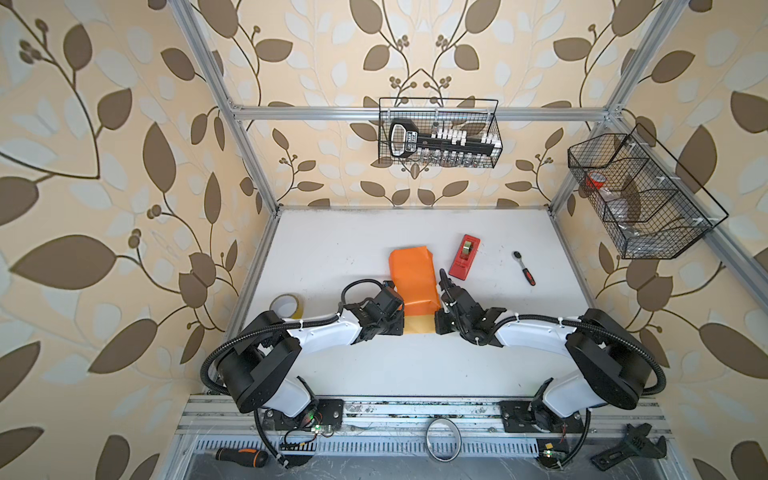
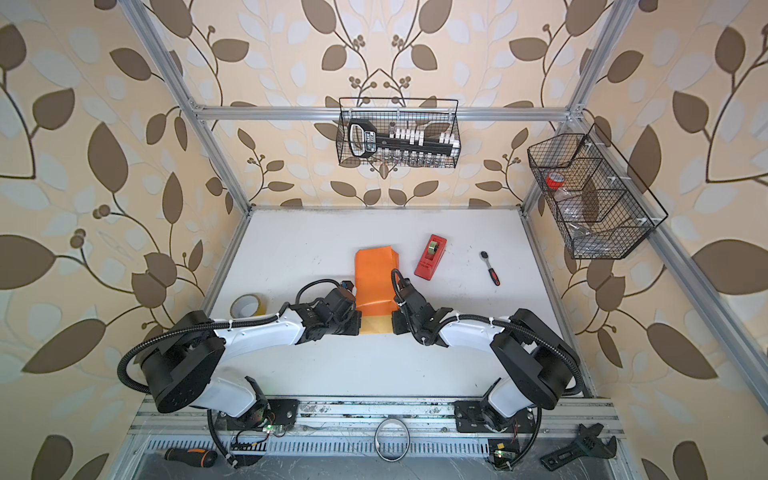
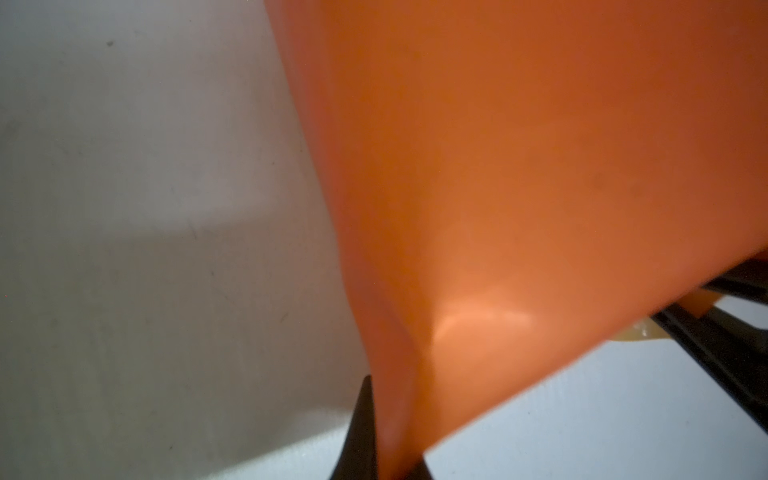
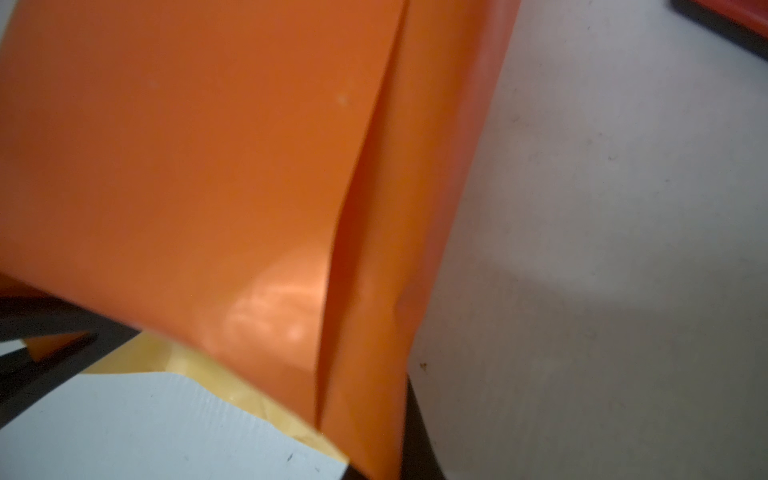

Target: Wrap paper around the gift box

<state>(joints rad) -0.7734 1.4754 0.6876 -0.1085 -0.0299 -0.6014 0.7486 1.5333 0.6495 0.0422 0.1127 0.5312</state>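
Note:
The paper (image 1: 413,278) (image 2: 376,282) lies mid-table with its glossy orange side up, folded over something flat. Its pale yellow side (image 1: 419,325) shows at the near end between the two wrists. The gift box is hidden. My left gripper (image 1: 401,320) (image 2: 357,322) sits at the paper's near left corner. In the left wrist view the left gripper (image 3: 392,453) is shut on an orange fold of paper (image 3: 519,166). My right gripper (image 1: 438,322) (image 2: 395,322) is at the near right corner. In the right wrist view the right gripper (image 4: 374,457) pinches the paper's (image 4: 187,166) edge.
A red tape dispenser (image 1: 464,256) (image 2: 430,257) (image 4: 727,20) lies just right of the paper, a ratchet wrench (image 1: 524,268) (image 2: 490,268) farther right. A tape roll (image 1: 286,305) (image 2: 248,305) sits at the left table edge. Wire baskets (image 1: 440,133) (image 1: 640,195) hang on the frame.

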